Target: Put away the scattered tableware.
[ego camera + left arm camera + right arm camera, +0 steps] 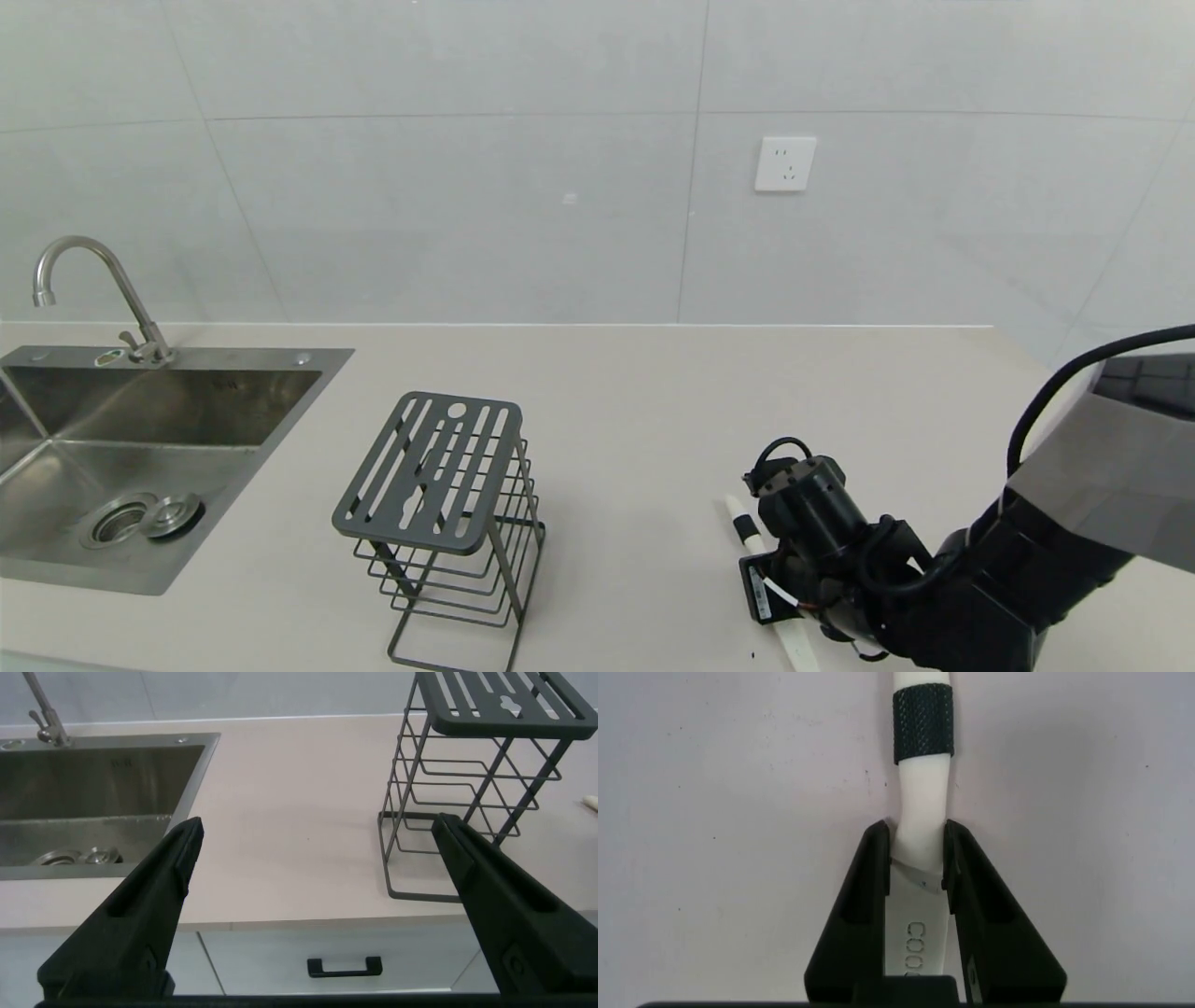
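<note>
Two claws, one knife, and fixtures listed outward from the claws.

1. Right claw [918, 847]: fingers closed on the knife [922, 784], pinching it where the white handle narrows toward the blade.
2. Knife: white, with a black textured band [923, 723] around the handle just past the fingertips. The handle end points away from the claw and the blade runs back under it. It sits low over the pale counter [653, 420]; I cannot tell whether it touches.
3. Left claw [318, 826]: fingers spread wide, holding nothing, hanging in front of the counter's front edge.
4. Drawer handle [344, 968]: black, on the cabinet front below the left claw.
5. Rack [429, 467]: dark wire frame with a slotted top, standing upright on the counter. It is well apart from the right claw, on that claw's left.
6. Sink [168, 392]: steel, set into the counter beyond the rack, farther left of the right claw.
7. Faucet [89, 271]: curved, at the sink's back edge.
8. Wall socket [785, 163]: white, on the tiled wall far behind the right claw.
</note>
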Robot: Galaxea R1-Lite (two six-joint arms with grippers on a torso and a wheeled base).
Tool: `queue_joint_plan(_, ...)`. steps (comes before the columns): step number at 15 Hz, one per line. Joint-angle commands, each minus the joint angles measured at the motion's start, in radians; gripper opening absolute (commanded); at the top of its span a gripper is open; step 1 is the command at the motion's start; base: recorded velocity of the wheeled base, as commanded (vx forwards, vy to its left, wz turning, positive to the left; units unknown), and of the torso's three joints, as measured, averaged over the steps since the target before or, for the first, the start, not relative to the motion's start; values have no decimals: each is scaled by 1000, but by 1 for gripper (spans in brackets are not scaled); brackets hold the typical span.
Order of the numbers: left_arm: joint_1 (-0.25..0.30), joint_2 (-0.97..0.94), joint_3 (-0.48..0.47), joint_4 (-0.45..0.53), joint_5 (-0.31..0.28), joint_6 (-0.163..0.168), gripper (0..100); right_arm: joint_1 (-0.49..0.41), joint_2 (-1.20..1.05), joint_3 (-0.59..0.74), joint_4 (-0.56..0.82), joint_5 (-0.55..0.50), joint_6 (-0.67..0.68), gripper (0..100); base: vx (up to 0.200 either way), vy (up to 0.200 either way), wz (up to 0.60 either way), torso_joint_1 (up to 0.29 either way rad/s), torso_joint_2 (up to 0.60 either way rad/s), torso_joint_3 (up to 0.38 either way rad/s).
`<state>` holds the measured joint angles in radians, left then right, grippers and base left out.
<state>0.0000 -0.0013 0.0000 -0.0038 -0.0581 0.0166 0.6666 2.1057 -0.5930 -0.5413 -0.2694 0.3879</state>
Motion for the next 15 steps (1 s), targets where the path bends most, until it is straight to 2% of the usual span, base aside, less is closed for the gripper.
queue_joint_plan(1, 0, 1, 0, -1, 0, -1, 100, -45, -124, -13, -19, -1, -17, 0, 0, 0, 0, 0, 0, 0)
queue_joint_plan(2, 0, 1, 0, -1, 0, -3, 100, -76, -182, -10, -100, 30, -69, 0, 0, 0, 0, 0, 0, 0)
queue_joint_plan(5, 0, 1, 0, -2, -2, -9, 100, -84, -194, 18, -256, 150, -147, 0, 0, 0, 0, 0, 0, 0)
queue_joint_plan(7, 0, 1, 0, -2, -6, -14, 100, -76, -187, 110, -362, 323, -259, 0, 0, 0, 0, 0, 0, 0)
queue_joint_plan(9, 0, 1, 0, -2, -8, -14, 100, -81, -181, 171, -459, 440, -359, 0, 0, 0, 0, 0, 0, 0)
queue_joint_plan(10, 0, 1, 0, -2, -8, -12, 100, -85, -176, 211, -542, 547, -408, 0, 0, 0, 0, 0, 0, 0)
queue_joint_plan(12, 0, 1, 0, -2, -11, -9, 100, -88, -170, 219, -631, 667, -472, 0, 0, 0, 0, 0, 0, 0)
queue_joint_plan(14, 0, 1, 0, -7, -34, 9, 100, -87, -168, 220, -678, 743, -521, 0, 0, 0, 0, 0, 0, 0)
queue_joint_plan(15, 0, 1, 0, -24, -51, 37, 100, -87, -168, 223, -695, 749, -524, 0, 0, 0, 0, 0, 0, 0)
